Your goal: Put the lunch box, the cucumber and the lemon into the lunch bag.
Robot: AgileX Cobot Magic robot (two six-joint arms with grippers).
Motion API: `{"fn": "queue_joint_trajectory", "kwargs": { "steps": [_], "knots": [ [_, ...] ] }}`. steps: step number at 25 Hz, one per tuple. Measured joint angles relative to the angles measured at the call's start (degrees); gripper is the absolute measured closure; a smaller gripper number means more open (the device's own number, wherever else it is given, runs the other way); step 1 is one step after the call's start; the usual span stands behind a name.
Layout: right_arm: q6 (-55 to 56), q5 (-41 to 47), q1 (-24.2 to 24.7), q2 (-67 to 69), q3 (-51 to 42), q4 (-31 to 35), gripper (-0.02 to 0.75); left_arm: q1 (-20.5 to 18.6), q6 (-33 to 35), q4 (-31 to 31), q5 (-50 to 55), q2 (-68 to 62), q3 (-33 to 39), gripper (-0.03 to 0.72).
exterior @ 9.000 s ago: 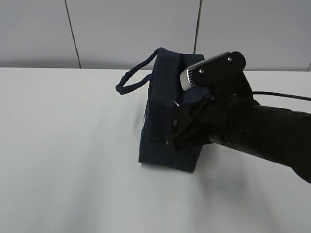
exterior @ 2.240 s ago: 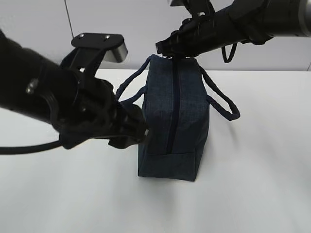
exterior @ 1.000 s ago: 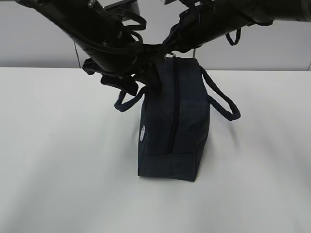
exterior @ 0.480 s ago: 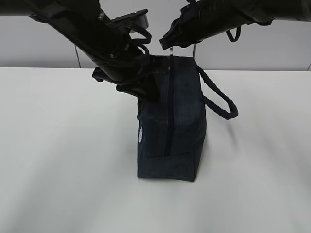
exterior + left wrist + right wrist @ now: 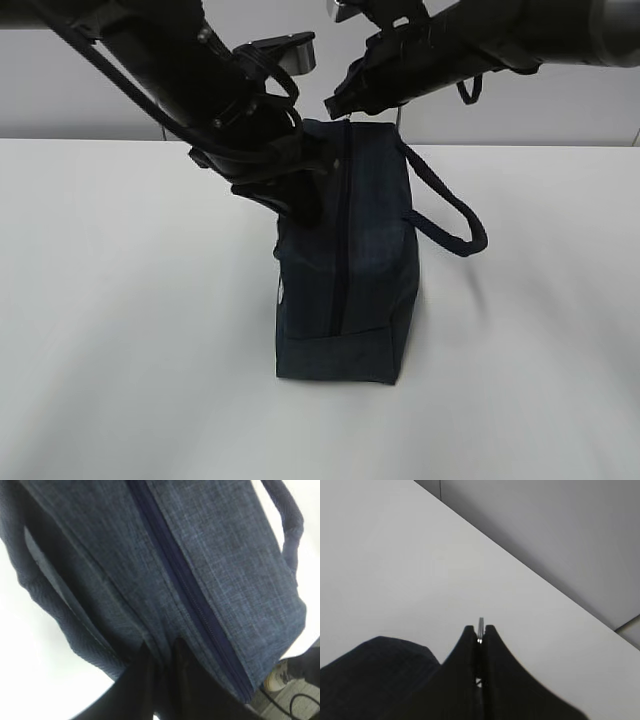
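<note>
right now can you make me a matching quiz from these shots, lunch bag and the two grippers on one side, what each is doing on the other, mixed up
Things:
1. lunch bag
2. left gripper
3. right gripper
4. bag handle

States:
a. shut on a thin metal ring pull
b. pinching a fold of navy fabric beside the zipper
c. standing upright on the white table, zipped
d. looping out free to the side

Pairs: 1-c, 2-b, 3-a, 4-d
</note>
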State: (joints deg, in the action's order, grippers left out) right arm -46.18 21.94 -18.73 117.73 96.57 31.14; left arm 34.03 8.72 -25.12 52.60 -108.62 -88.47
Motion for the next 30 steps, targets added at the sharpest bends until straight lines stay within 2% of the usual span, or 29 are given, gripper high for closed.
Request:
{"fn": "queue_joint_trajectory", "kwargs": {
  "steps": [17,30],
  "knots": [
    [0.00,2.17,1.98,3.28,2.00,3.70,0.738,-0.04,7.12,-0.64,7.27,0.00,-0.52,0.671],
    [0.43,3.30,4.02,8.23,2.60,9.91,0.738,-0.04,7.76,0.25,9.11,0.98,-0.52,0.671]
  ]
}}
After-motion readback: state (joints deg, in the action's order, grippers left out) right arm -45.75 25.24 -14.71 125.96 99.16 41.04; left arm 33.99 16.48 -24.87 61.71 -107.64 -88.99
